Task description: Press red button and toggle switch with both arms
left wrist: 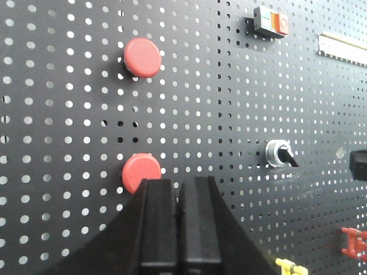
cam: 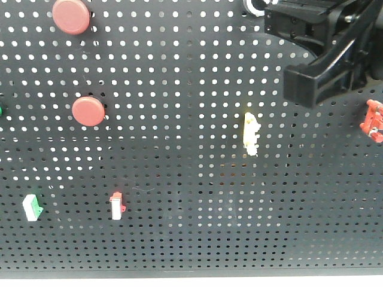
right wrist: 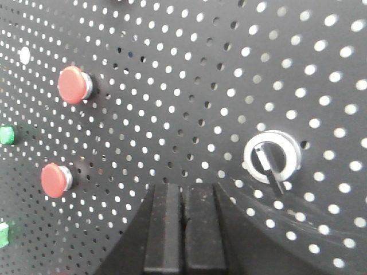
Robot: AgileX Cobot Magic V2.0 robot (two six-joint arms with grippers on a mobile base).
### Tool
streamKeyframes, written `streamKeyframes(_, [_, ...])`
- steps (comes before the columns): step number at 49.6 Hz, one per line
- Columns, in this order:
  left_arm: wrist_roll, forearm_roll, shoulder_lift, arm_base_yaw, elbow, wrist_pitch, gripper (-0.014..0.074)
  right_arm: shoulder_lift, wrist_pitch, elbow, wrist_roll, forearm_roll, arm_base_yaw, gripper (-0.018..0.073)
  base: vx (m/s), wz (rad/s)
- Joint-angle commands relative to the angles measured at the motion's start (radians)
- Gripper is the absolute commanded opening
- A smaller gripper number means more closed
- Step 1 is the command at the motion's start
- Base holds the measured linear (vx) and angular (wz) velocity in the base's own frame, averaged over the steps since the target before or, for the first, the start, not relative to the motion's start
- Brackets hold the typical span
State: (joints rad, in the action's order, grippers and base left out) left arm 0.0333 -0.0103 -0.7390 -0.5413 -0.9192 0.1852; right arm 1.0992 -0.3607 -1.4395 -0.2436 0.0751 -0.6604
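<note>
left gripper [left wrist: 179, 184] closed | button [left wrist: 142, 57] up-left, beyond smaller disc [left wrist: 141, 172] | right gripper [right wrist: 183, 189] closed | toggle [right wrist: 270, 157] near, up-right, lever slanting down-right

Two red buttons [left wrist: 143, 57] [left wrist: 141, 172], one toggle switch [left wrist: 280, 153]

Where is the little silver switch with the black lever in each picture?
Front view: the toggle switch just peeks in at the top edge, right of centre.
Left wrist view: toggle switch right of centre, middle height.
Right wrist view: toggle switch on the right, middle height.
Shared landmark: the upper red button, always to the switch's left.
</note>
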Motion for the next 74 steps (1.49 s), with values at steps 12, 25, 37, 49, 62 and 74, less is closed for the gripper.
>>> streamKeyframes(12, [0.000, 0.005, 0.001, -0.006, -0.025, 0.071, 0.0002, -0.016, 0.028, -0.031, -0.008, 0.010, -0.001, 0.0000, 0.00, 0.00])
streamKeyframes(25, [-0.065, -0.028, 0.024, 0.024, 0.012, 0.071, 0.0002, -0.016, 0.027, -0.031, -0.008, 0.010, -0.001, 0.0000, 0.00, 0.00])
streamKeyframes(37, [-0.090, 0.050, 0.302, 0.377, 0.431, -0.019, 0.0002, -0.016, 0.030, -0.031, -0.008, 0.010, -0.001, 0.0000, 0.00, 0.00])
streamKeyframes(49, [-0.094, 0.055, 0.651, 0.531, 0.898, -0.016, 0.0002, -0.016, 0.030, -0.031, -0.008, 0.010, -0.001, 0.0000, 0.00, 0.00])
streamKeyframes(62, [-0.094, 0.058, 0.759, 0.545, 0.981, -0.204, 0.0002, -0.016, 0.029, -0.031, -0.008, 0.007, -0.002, 0.0000, 0.00, 0.00])
streamKeyframes(74, [-0.094, 0.058, 0.756, 0.545, 0.980, -0.226, 0.0002, -0.016, 0.028, -0.031, -0.008, 0.006, -0.002, 0.0000, 0.00, 0.00])
